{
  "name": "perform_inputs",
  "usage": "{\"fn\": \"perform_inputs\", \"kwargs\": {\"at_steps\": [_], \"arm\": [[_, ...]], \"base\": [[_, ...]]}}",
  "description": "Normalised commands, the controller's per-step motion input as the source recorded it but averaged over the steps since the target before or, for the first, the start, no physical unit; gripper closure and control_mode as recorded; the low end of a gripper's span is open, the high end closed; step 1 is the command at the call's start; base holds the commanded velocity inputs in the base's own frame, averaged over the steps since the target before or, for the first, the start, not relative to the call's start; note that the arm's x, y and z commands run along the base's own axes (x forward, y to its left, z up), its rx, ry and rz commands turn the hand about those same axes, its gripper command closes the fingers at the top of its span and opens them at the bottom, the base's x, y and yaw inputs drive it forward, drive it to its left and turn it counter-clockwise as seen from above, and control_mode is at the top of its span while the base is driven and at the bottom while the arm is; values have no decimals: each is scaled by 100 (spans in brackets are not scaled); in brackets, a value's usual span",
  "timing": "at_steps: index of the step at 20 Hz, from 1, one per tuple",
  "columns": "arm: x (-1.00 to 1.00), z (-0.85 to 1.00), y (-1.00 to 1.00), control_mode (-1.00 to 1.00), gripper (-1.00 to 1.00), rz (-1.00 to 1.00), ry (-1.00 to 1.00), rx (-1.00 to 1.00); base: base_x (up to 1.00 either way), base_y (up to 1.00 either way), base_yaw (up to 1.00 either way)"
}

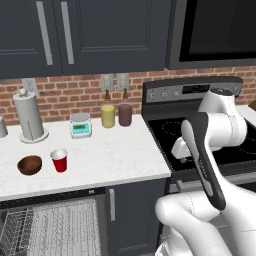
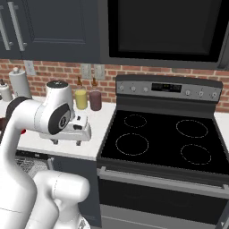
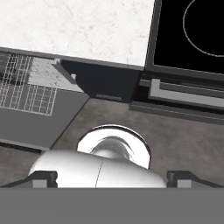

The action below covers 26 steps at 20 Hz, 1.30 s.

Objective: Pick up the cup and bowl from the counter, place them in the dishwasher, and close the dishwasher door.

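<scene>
Released and empty, the white two-finger hand (image 2: 67, 141) hangs in the air over the front edge of the white marbled stone surface (image 1: 115, 155), beside the black stovetop (image 2: 161, 143). Well to the left of it on that surface, the small red tapered plastic cup (image 1: 59, 160) stands upright just beside the round dark brown wood-like bowl (image 1: 29, 165). Below them, the dishwasher (image 1: 50, 225) is open, with its white wire rack (image 1: 60, 222) showing.

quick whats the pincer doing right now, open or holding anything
pincer: open, jaws spread wide, holding nothing; the cup and bowl sit untouched on the counter.
</scene>
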Motion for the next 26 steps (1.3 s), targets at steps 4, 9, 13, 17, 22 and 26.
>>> {"fn": "perform_inputs", "kwargs": {"at_steps": [4,9,13,17,22,26], "arm": [[-22,-2,0,-100,-100,22,0,0],[4,0,0,-100,-100,4,2,0],[13,0,0,-100,-100,0,6,0],[8,0,0,-100,-100,2,1,0],[0,0,0,-100,-100,1,0,0],[-3,0,0,-100,-100,1,0,0]], "base": [[0,0,0],[0,0,0],[0,0,0],[0,0,0],[0,0,0],[0,0,0]]}}
